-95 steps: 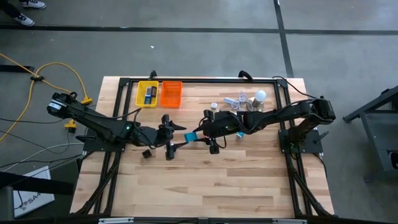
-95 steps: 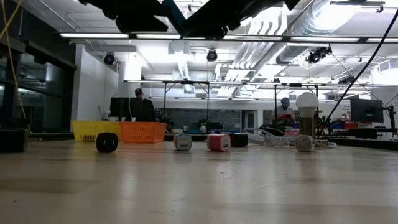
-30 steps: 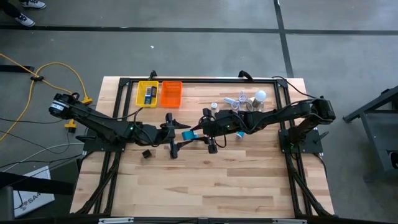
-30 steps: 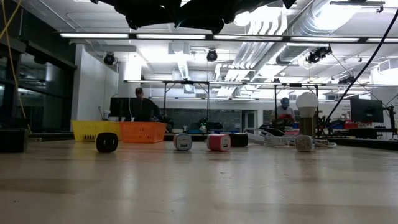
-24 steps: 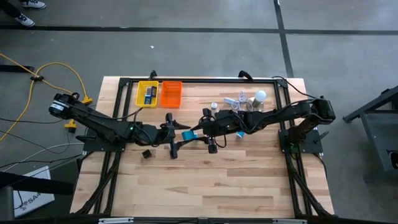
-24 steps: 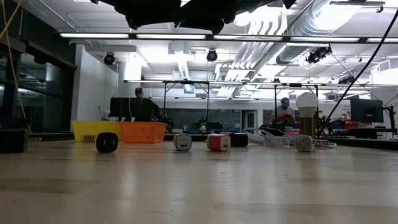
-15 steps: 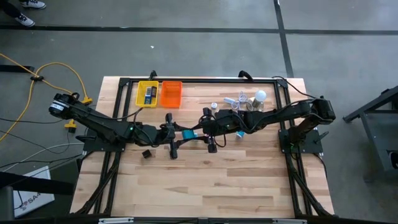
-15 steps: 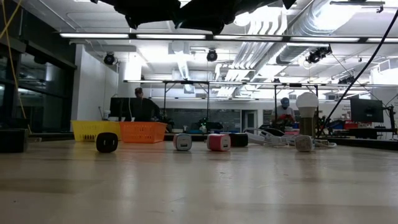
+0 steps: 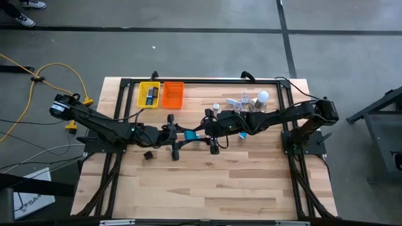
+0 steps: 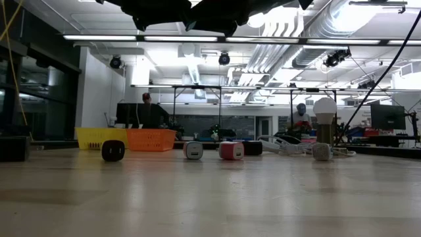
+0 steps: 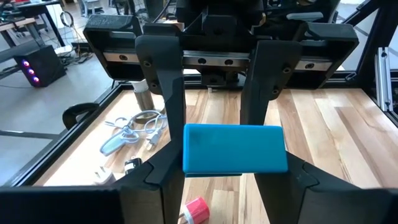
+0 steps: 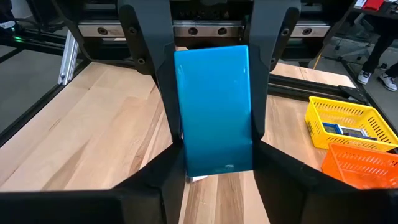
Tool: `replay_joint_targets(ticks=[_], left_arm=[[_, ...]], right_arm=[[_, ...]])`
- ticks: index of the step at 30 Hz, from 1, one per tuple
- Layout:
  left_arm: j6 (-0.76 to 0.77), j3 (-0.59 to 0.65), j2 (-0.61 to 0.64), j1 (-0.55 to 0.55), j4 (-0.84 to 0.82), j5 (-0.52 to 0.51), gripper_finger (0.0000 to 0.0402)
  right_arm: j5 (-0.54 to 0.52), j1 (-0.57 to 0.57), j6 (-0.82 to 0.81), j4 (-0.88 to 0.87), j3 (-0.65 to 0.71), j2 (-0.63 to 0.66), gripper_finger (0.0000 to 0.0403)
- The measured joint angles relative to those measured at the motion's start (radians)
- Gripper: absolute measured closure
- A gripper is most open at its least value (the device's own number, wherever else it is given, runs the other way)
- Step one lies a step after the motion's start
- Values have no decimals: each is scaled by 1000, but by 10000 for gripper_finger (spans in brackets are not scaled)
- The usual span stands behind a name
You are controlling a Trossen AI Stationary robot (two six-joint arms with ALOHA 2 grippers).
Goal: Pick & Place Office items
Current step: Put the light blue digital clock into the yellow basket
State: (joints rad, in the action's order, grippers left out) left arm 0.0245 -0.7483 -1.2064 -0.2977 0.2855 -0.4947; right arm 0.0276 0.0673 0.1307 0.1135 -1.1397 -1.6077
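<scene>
Robotics lab or industrial workshop. Bare grey concrete floor (image 9: 188, 19) with dark seam lines around a wood-plank desk (image 9: 207, 182) in a black metal frame. Low view: open ceiling with exposed ducts (image 10: 342, 16) upper right, strip lights (image 10: 197, 37) across the top, more metal-framed rigs (image 10: 197, 89) mid-frame, monitors (image 10: 388, 117) at right, two people (image 10: 146, 112) at benches in the background. Yellow cable (image 9: 56, 69) trails over the floor, upper left.
</scene>
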Motion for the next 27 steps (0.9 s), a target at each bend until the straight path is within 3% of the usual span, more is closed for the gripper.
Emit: replay_joint_targets(ticks=[20, 27], left_arm=[[3, 0, 0, 0, 0, 1, 239], [2, 0, 0, 0, 0, 0, 239]], right_arm=[[-3, 0, 5, -8, 0, 0, 164], [-70, -2, 0, -133, 0, 0, 153]])
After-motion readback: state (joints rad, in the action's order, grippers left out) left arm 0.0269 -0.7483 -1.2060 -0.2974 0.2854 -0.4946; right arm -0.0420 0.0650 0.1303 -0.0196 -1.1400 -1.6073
